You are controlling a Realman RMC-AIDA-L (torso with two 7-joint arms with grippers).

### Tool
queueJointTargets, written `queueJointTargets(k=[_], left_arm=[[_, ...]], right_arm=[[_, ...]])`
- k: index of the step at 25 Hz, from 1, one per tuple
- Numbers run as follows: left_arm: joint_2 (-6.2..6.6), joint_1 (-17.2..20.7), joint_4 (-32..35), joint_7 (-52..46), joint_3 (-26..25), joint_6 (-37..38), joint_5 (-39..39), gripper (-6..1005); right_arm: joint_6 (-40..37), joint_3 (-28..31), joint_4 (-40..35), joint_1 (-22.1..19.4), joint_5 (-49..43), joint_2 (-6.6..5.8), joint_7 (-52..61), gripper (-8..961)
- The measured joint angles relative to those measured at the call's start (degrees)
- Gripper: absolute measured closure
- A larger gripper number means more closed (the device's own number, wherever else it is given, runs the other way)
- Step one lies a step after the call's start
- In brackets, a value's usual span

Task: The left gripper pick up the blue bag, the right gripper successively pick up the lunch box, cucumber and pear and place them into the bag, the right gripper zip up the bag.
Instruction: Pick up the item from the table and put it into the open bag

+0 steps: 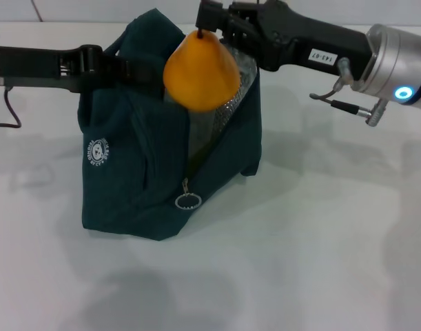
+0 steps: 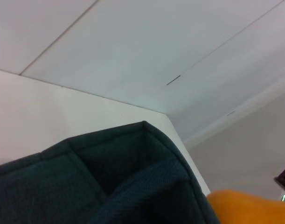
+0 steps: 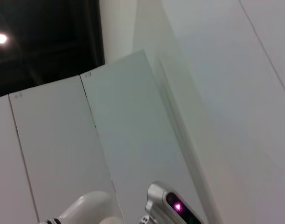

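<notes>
Reaching in from nine o'clock, left gripper (image 1: 131, 69) clamped on the upper rim of the blue bag (image 1: 138, 172), holding its mouth open. Standing upright on the white table (image 1: 320, 241), bag with white logo (image 1: 98, 153) at nine o'clock and ring zip pull (image 1: 188, 201) at six. Hanging over the open mouth, pear (image 1: 200, 71), pinched at its stem by right gripper (image 1: 209, 24) entering from two o'clock.

The blue bag (image 1: 141, 172) is dark teal with a white round logo (image 1: 98, 154), silver foil lining and a silver zip ring (image 1: 188, 201). The pear (image 1: 201, 72) is orange-yellow. The worktop (image 1: 320, 241) is white.
</notes>
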Motion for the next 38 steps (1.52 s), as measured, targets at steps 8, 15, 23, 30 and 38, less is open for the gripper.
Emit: queueJointTargets(k=[8, 15, 23, 30, 38], left_arm=[[0.26, -0.29, 0.00, 0.05, -0.03, -0.07, 0.00, 930], [0.31, -0.34, 0.00, 0.04, -0.02, -0.31, 0.00, 930], [0.29, -0.32, 0.00, 0.04, -0.01, -0.24, 0.00, 929], [0.44, -0.31, 0.00, 0.04, 0.16, -0.12, 0.00, 929], [0.47, -0.23, 0.00, -0.02, 0.16, 0.00, 0.00, 928]], right_arm=[[0.75, -1.18, 1.34, -1.65, -0.04, -0.01, 0.01, 929], [1.05, -2.13, 1.96, -2.60, -0.05, -0.01, -0.31, 930], [1.91, -2.67, 2.26, -2.00, -0.04, -0.01, -0.45, 929], [2.50, -2.66, 2.34, -1.43, 0.13, -0.01, -0.14, 884], [2.95, -2.29, 3.02, -1.16, 0.42, -0.01, -0.01, 755]])
